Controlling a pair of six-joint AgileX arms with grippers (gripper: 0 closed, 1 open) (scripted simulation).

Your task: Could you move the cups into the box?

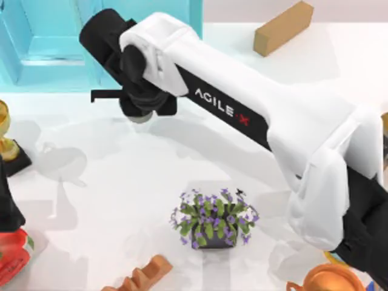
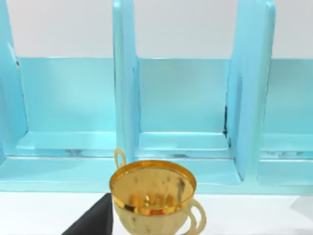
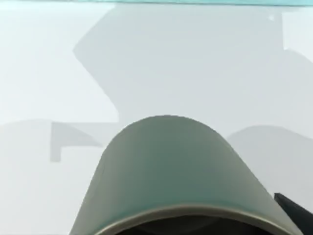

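While your right gripper (image 1: 144, 110) is hanging just near of the box (image 1: 42, 54), fingers clamped on the grey cup (image 3: 166, 171), nothing is sitting inside yet; your left arm is idling far left.

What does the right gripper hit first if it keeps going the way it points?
Probably the box: the right gripper, carrying the grey cup, points toward its front wall across bare table. Depth is unclear.
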